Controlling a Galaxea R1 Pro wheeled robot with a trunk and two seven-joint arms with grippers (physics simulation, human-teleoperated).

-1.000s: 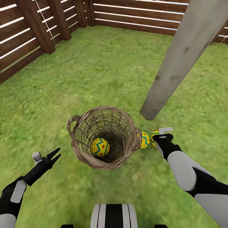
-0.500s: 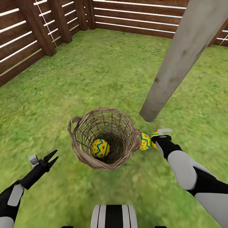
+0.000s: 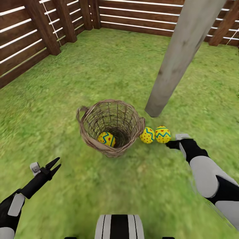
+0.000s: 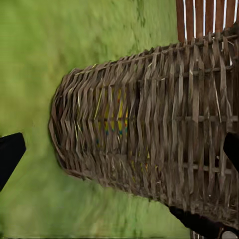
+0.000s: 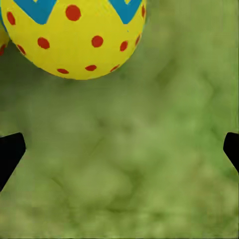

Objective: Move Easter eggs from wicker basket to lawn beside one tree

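My right gripper (image 3: pixel 172 144) is spread wide and empty just to the right of two eggs (image 3: pixel 163 134) lying together on the lawn (image 3: pixel 109 63) between basket (image 3: pixel 87 137) and tree (image 3: pixel 172 68), one egg (image 3: pixel 106 139) inside the basket ahead of my open left gripper (image 3: pixel 54 165).

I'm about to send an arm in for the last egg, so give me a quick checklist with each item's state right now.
1. Two Easter eggs on the lawn by the tree trunk: ok, one egg and the other lie side by side on the grass near its base.
2. Basket emptied: not ok, a third egg sits inside the wicker basket.
3. Right gripper free: ok, its jaws stand wide in the right wrist view, nothing between them.
4. Left gripper free: ok, open and empty.
5. Basket upright: ok, its mouth faces up.
6. Path into the basket: cannot tell; the opening looks narrow and deep.
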